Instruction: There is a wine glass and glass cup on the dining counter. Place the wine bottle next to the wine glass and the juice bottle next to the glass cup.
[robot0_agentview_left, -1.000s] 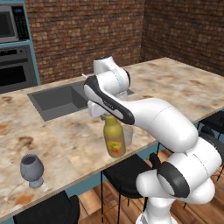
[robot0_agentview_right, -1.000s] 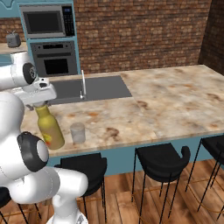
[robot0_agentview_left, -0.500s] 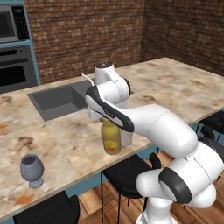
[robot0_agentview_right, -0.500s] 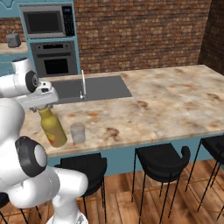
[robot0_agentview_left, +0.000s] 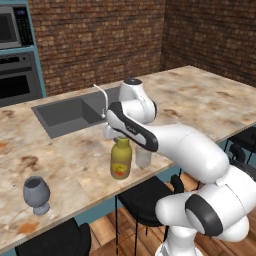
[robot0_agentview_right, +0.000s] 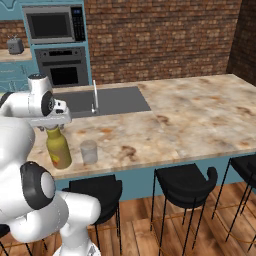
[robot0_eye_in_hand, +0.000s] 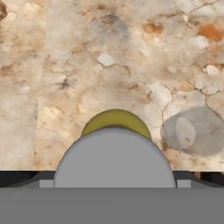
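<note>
Hand view is looking straight down onto the grey cap of the juice bottle (robot0_eye_in_hand: 114, 159), with its olive-yellow shoulder peeking out beyond the cap; the tool's tips are hidden, so I cannot tell whether it is gripping the bottle or standing apart from it. Just to the right of the bottle in that view, the glass cup (robot0_eye_in_hand: 194, 130) is standing on the marbled tabletop (robot0_eye_in_hand: 87, 65).

Left base view is showing the tool (robot0_agentview_left: 119, 136) sitting directly over the juice bottle (robot0_agentview_left: 120, 160), right at its cap, while the bottle is standing upright on the tabletop (robot0_agentview_left: 200, 105) near the front edge. The glass cup (robot0_agentview_left: 143, 156) is standing just beside the bottle, partly behind the arm. Well off to the tool's left, the wine glass (robot0_agentview_left: 36, 193) is standing alone near the front edge. Beyond the tool lies the grey sink (robot0_agentview_left: 70, 114).

Right base view is showing the tool (robot0_agentview_right: 51, 125) over the juice bottle (robot0_agentview_right: 58, 149), with the glass cup (robot0_agentview_right: 89, 152) standing just to its right, close but apart, and black stools (robot0_agentview_right: 182, 182) lined up below the tabletop.
</note>
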